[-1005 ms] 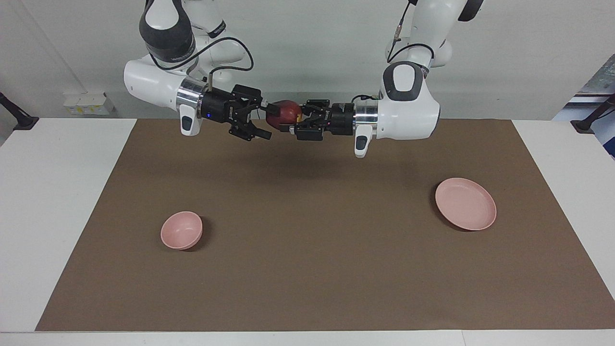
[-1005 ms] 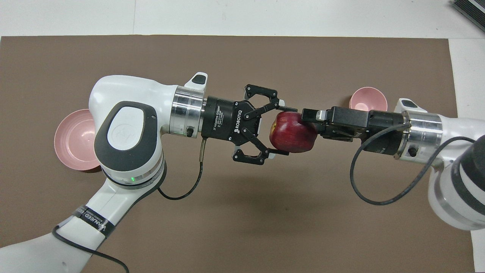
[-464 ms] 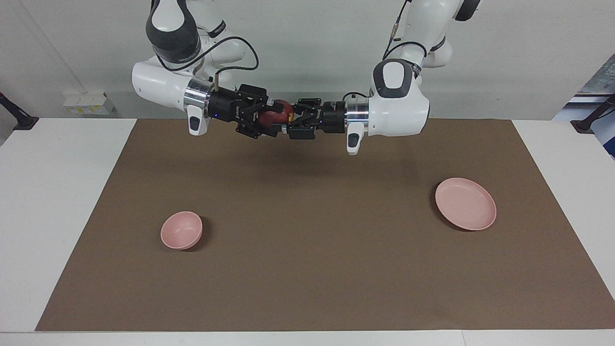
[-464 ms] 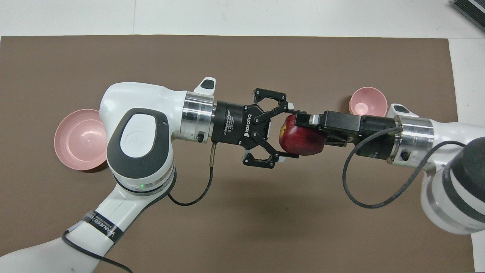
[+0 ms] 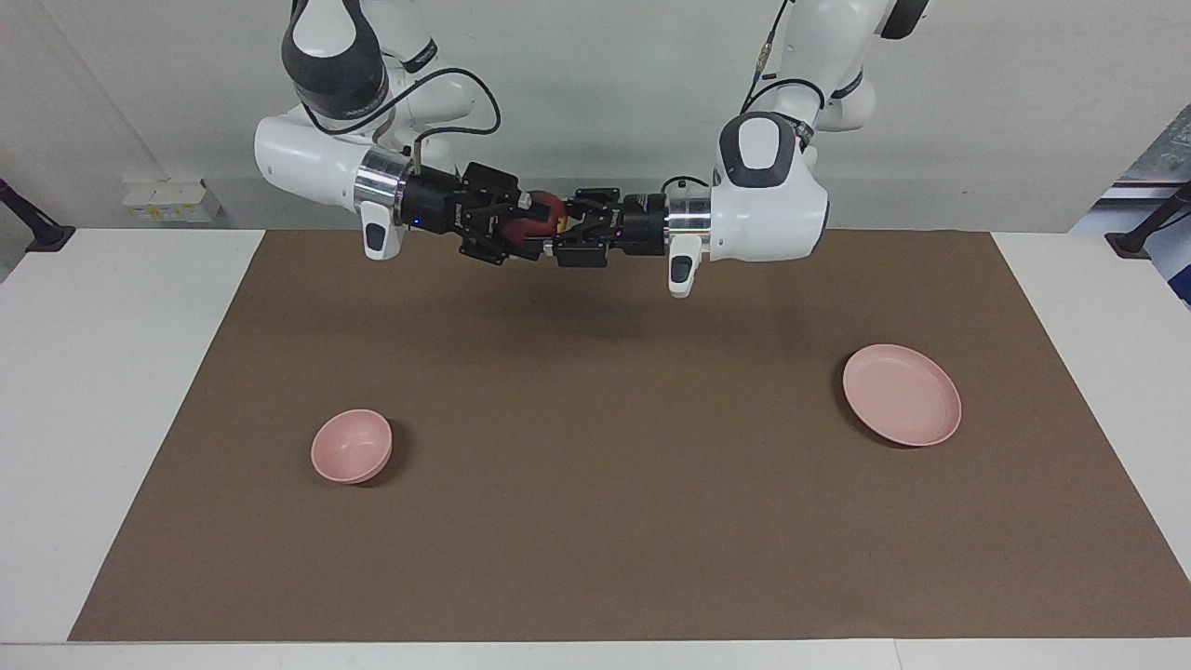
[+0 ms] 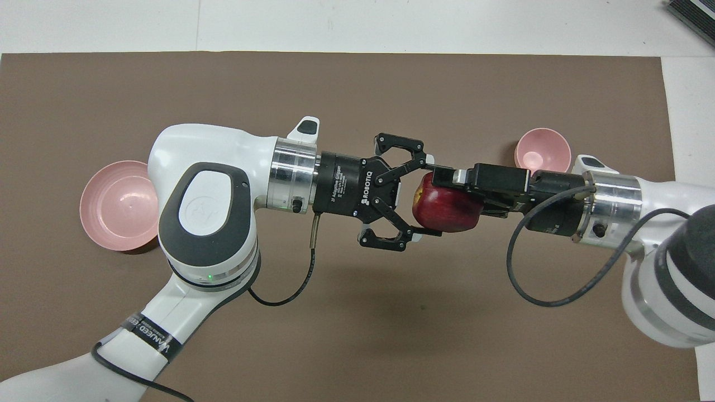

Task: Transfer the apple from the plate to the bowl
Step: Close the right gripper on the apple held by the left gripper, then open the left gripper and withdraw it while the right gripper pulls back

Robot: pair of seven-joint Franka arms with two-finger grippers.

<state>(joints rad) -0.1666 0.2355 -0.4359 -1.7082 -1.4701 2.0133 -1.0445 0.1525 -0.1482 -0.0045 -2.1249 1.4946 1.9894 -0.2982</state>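
The dark-red apple [image 6: 447, 204] [image 5: 544, 214] hangs in the air between both hands, over the part of the mat nearest the robots. My left gripper [image 6: 429, 198] [image 5: 561, 231] is shut on it, one finger on each side. My right gripper [image 6: 444, 190] [image 5: 528, 223] comes from the other way, turned a quarter turn. One of its fingers lies over the apple's top, one under it, shut on it. The pale-pink plate [image 5: 901, 395] [image 6: 114, 204] lies bare toward the left arm's end. The small pink bowl [image 5: 351, 447] [image 6: 542, 149] stands toward the right arm's end with nothing in it.
A brown mat [image 5: 595, 521] covers most of the white table [image 5: 93, 372]. A small white box [image 5: 167, 200] sits at the wall past the right arm's end of the table. A dark object [image 6: 692, 14] shows at the table's corner farthest from the robots.
My right gripper moved in around the apple and closed on it. Both hands drifted a little toward each other and stayed at the same height. The left grip stayed the same.
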